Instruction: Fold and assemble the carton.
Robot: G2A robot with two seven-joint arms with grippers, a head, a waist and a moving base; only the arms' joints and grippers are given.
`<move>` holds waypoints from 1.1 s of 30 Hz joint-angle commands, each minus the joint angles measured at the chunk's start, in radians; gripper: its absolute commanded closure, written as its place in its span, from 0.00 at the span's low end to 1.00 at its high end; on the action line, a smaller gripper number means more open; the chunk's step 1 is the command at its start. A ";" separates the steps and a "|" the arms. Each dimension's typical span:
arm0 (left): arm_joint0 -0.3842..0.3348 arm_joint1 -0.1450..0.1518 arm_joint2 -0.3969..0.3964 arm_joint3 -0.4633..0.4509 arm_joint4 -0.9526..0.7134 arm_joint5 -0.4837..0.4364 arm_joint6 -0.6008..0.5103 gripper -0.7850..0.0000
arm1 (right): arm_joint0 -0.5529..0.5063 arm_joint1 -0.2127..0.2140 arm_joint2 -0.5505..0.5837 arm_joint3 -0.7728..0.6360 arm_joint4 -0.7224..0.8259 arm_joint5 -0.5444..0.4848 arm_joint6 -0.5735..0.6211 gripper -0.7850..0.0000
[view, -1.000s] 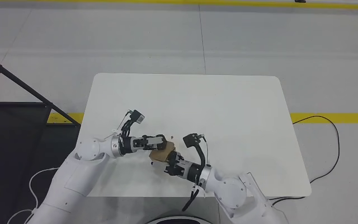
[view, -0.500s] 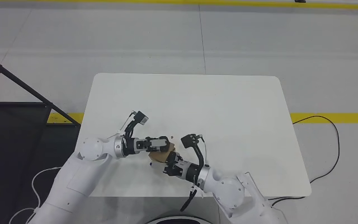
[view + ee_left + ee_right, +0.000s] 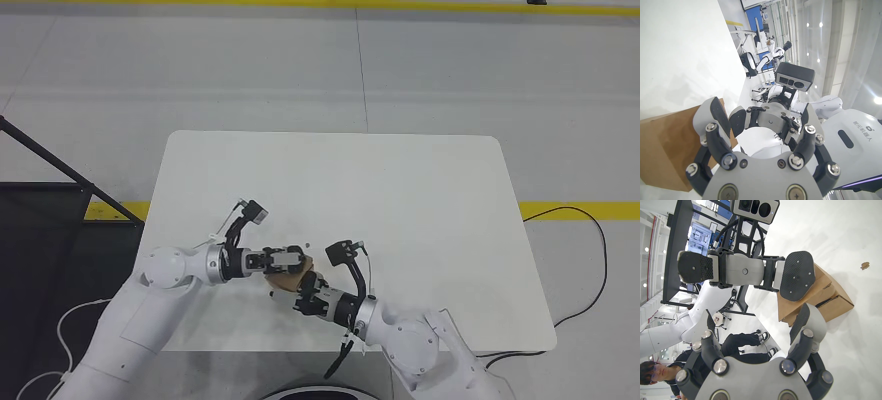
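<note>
Your two arms meet over a small brown carton (image 3: pixel 284 279) at the lower centre-left of the top view, on the white table (image 3: pixel 420 200) and close to its lower edge.

In the right wrist view the carton sits right of centre. It is partly folded, and its slotted flaps are not yet tucked in.

The left jaws stand wide open and hold nothing. One pad (image 3: pixel 797 275) lies against the carton's upper flap, and the other is well clear at the upper left of that frame. The right jaws are also spread wide and empty, with one fingertip (image 3: pixel 804 317) just in front of the carton's lower edge; contact cannot be confirmed.

Neither pair straddles the carton, which lies off to one side of each gap, at the lower left in the left wrist view. Any grip would probably need a sideways shift first, and the left jaws look slightly nearer. The carton's long axis is hard to judge.

No label or writing shows on its plain faces. A cardboard scrap (image 3: pixel 865 265) lies on the table at the upper right of the right wrist view.
</note>
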 commanded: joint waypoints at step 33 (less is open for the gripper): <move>-0.025 -0.008 0.028 0.044 0.000 0.004 0.002 0.00 | 0.010 0.005 -0.010 0.013 0.005 -0.002 -0.008 0.00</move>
